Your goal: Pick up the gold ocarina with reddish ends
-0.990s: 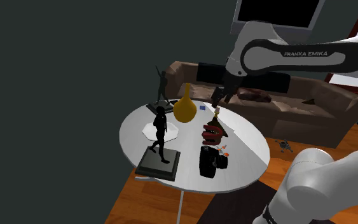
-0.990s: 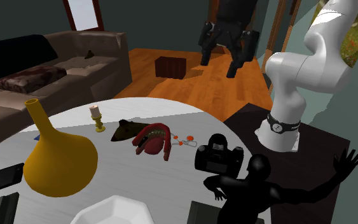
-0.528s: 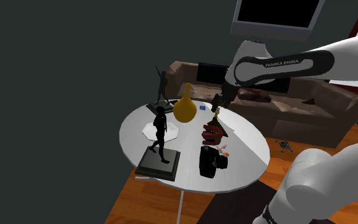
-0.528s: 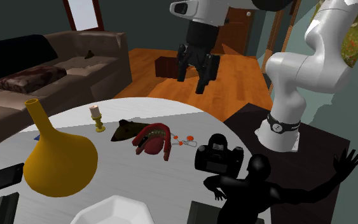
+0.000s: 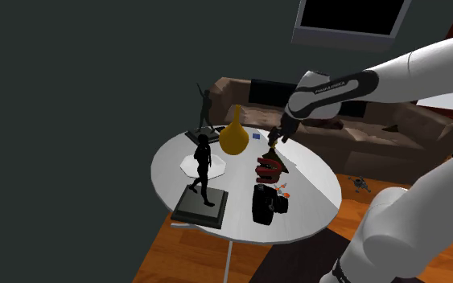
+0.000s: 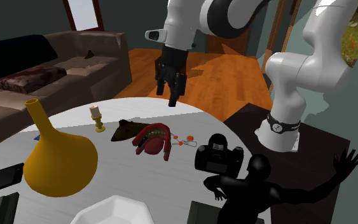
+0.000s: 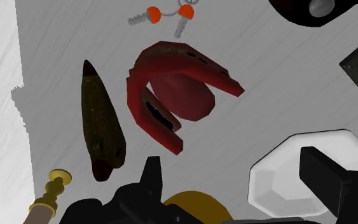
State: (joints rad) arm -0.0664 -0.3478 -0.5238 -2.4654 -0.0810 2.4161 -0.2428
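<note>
The ocarina (image 7: 100, 121) is a long, dull gold-brown piece with reddish tips, lying flat on the white round table (image 5: 305, 225). In the second exterior view the ocarina (image 6: 126, 130) rests between a small candlestick (image 6: 96, 118) and a red curved object (image 6: 153, 139). My black gripper (image 6: 171, 86) hangs open in the air above the table's far rim, apart from the ocarina. In the wrist view the gripper (image 7: 238, 184) has nothing between its spread fingers. The ocarina lies beyond the finger (image 7: 152, 175) nearer the candlestick (image 7: 51, 191).
Around the ocarina stand a yellow long-necked vase (image 6: 60, 159), orange-tagged keys (image 6: 182, 141), a black camera (image 6: 220, 158), a white faceted dish (image 7: 304, 172) and a black figurine (image 5: 203, 173) on a base. A brown sofa (image 5: 361, 129) runs behind the table.
The arm has swung down and across toward the table. The gripper dropped from high over the floor to just above the table's rim, still open.
</note>
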